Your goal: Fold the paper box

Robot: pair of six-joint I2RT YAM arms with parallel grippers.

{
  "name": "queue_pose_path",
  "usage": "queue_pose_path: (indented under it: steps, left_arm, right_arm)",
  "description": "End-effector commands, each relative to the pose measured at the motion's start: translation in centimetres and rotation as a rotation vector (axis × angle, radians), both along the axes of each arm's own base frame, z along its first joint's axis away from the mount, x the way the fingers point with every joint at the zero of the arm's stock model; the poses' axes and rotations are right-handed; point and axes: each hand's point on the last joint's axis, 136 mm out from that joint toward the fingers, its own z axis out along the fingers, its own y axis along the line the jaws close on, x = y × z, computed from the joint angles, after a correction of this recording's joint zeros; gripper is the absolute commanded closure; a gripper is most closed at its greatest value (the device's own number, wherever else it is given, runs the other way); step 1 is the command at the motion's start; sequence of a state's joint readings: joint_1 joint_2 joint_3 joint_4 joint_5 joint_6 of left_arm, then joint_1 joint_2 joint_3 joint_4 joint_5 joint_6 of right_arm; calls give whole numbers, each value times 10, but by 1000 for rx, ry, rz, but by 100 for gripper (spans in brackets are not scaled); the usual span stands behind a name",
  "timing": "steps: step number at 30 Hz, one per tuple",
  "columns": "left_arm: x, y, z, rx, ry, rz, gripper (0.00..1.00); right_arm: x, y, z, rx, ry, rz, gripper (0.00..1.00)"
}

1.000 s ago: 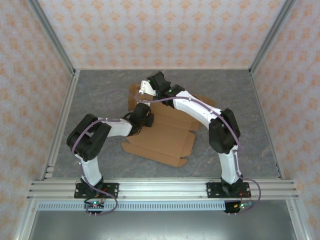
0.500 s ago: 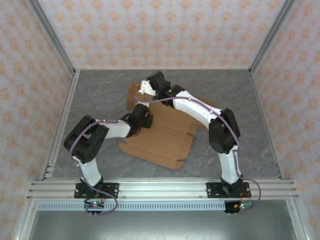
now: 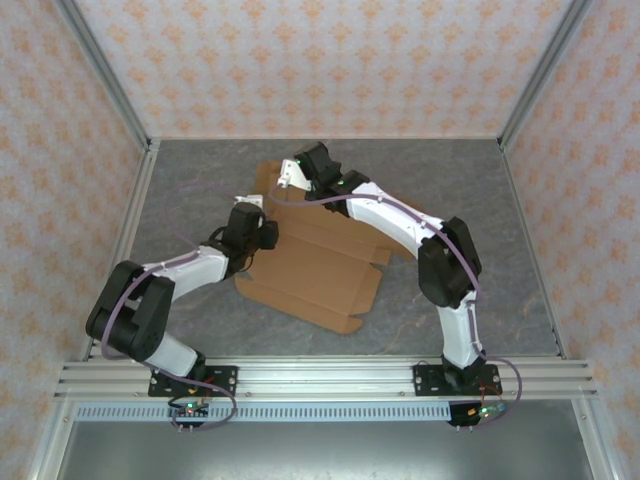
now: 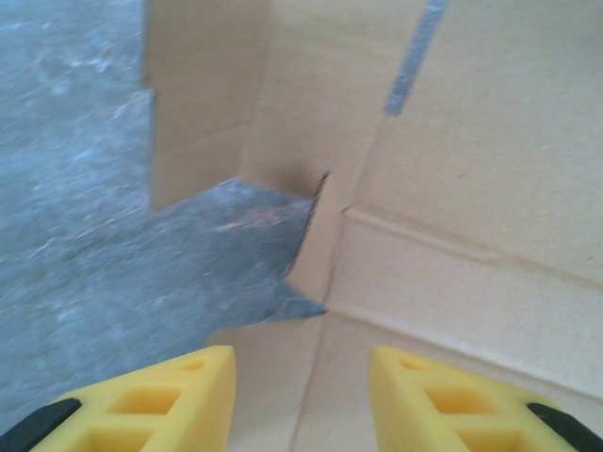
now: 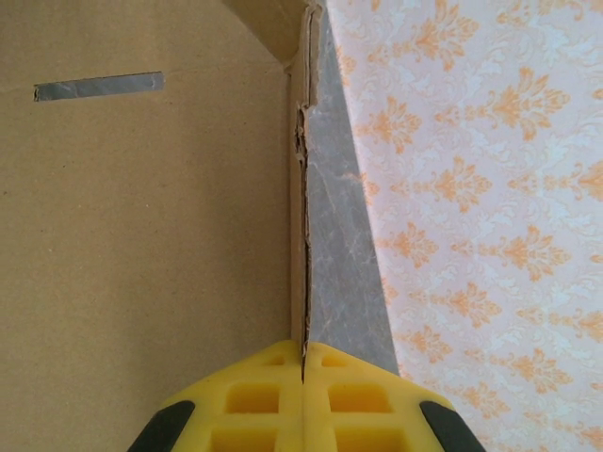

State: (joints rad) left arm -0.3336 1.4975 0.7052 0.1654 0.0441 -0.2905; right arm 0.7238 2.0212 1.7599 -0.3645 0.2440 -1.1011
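Observation:
The paper box (image 3: pixel 325 270) is a flat brown die-cut sheet lying mid-table. In the top view my right gripper (image 3: pixel 285 190) reaches over to the sheet's raised far-left flap. The right wrist view shows that gripper (image 5: pixel 303 363) shut on the flap's thin edge (image 5: pixel 300 188), with a slot (image 5: pixel 99 87) in the panel beside it. My left gripper (image 3: pixel 258 232) hovers at the sheet's left side. Its yellow fingers (image 4: pixel 179 395) stand apart over a crease and a notch (image 4: pixel 311 245) in the cardboard, holding nothing.
Grey table surface (image 3: pixel 190 190) lies left of the sheet, bounded by metal frame rails (image 3: pixel 120 260) and patterned walls (image 3: pixel 320 60). The right arm's white links (image 3: pixel 400 225) arch over the sheet's back right part.
My left arm has swung left and lowered its elbow, carrying its gripper from over the sheet to its left side. The sheet shifted slightly left. The right gripper stayed put.

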Motion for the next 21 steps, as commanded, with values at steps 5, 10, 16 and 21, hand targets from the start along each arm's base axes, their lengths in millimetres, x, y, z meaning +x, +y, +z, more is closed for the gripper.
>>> queue_pose_path:
  steps: [5,10,16,21]
  left_arm:
    - [-16,30,11,-64,52,106,58]
    - [-19,50,24,-111,50,168,58]
    - [-16,68,33,-121,36,207,58]
    - [-9,67,44,-175,4,182,57]
  right_arm:
    - [-10,-2,26,-62,-181,12,100]
    - [-21,4,22,-96,-280,52,100]
    - [-38,16,25,-138,-403,118,100]
    - [-46,27,25,-189,-492,161,100]
